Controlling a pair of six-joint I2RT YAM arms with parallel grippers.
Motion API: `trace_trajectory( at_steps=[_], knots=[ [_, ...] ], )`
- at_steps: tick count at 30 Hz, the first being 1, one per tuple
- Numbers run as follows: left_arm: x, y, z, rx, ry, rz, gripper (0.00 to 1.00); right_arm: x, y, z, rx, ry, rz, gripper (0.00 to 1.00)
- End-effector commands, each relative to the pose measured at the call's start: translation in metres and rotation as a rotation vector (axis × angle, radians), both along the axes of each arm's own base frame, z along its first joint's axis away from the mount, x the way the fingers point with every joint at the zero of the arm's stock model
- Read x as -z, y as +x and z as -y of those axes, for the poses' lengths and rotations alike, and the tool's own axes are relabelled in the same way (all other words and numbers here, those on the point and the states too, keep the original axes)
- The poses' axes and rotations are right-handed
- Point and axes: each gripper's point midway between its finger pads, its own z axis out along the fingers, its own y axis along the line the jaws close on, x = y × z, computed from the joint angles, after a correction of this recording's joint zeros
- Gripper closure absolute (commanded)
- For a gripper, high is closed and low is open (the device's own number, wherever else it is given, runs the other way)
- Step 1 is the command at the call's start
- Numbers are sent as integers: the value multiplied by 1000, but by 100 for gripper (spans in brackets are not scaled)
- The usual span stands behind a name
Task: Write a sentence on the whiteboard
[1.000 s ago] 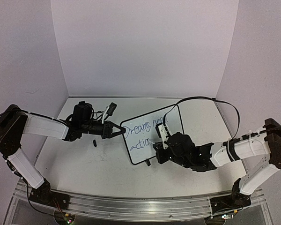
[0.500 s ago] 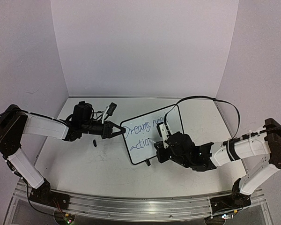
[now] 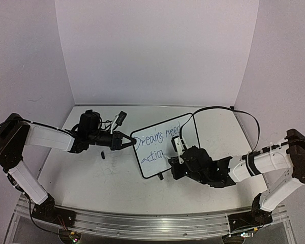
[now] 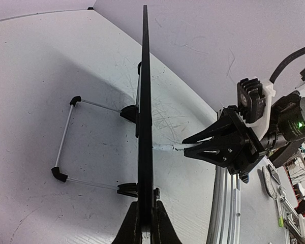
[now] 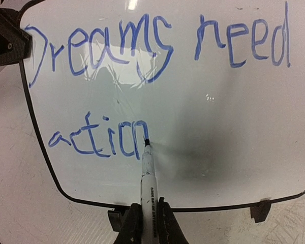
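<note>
L hand (image 4: 145,221) clamps whiteboard (image 5: 218,127) edge; marker (image 5: 148,178) tip prob. touching sentence (image 5: 152,51).

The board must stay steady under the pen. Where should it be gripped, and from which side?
Pinch the whiteboard by its thin frame at the left edge, coming edge-on from the left, as the left hand does; it stands on a wire stand, and that leaves its face free.

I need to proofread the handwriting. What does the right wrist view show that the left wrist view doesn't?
Right wrist only: the sentence, readable blue lettering on the whiteboard's face, marker tip at its last letter. Left wrist only: the board edge-on, its wire stand, the right claw side-on. Both: whiteboard, marker, left claw shut on the board's edge.
</note>
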Motion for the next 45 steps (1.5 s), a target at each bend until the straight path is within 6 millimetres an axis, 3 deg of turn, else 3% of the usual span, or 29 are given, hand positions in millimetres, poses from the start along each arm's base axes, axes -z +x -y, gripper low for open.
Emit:
trace_trajectory(
  at_steps=[1,6,10,13,17,31,45],
  knots=[
    [-4,0,-1,3,16,28,100,27,-7,13,17,-58,-57,100],
    [-4,0,-1,3,16,29,100,8,-3,9,18,-32,-26,100],
    [-5,1,-2,-2,17,31,100,-33,-1,4,-4,38,34,100],
    [-4,0,-2,-4,19,31,100,-56,-1,16,21,73,83,100],
    [-3,1,-1,0,21,32,100,-39,3,27,37,32,66,100],
    [-7,1,-3,-15,20,45,100,-31,1,19,-1,16,55,100],
    [-6,1,-3,-14,23,40,100,-30,12,35,60,-2,75,100]
  ],
)
